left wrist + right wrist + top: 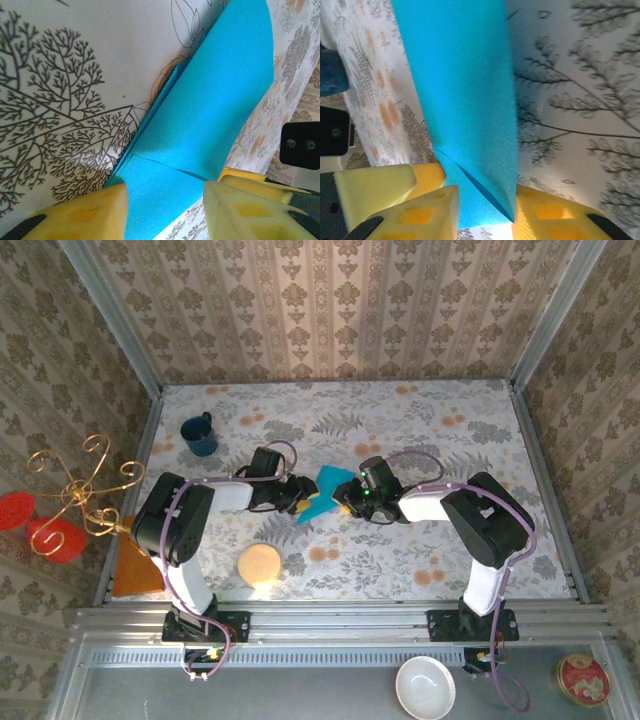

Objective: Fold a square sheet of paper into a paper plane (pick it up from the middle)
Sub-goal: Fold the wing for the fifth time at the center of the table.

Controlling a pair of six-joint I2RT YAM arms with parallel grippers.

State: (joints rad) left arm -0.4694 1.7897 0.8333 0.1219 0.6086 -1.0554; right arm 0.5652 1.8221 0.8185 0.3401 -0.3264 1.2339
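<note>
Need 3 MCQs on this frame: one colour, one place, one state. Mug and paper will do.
1. What colour is the mug? A red; B dark blue; C white.
2. Where is the paper? A inside the mug; B under the mug; C between the left and right jaws.
3. What state is the paper in? A folded, with creases showing; B flat and unfolded; C crumpled into a ball.

Key:
1 B: the top view shows a dark blue mug.
2 C: the top view has the paper between both jaws, well apart from the mug.
3 A: both wrist views show overlapping layers and a crease line.
</note>
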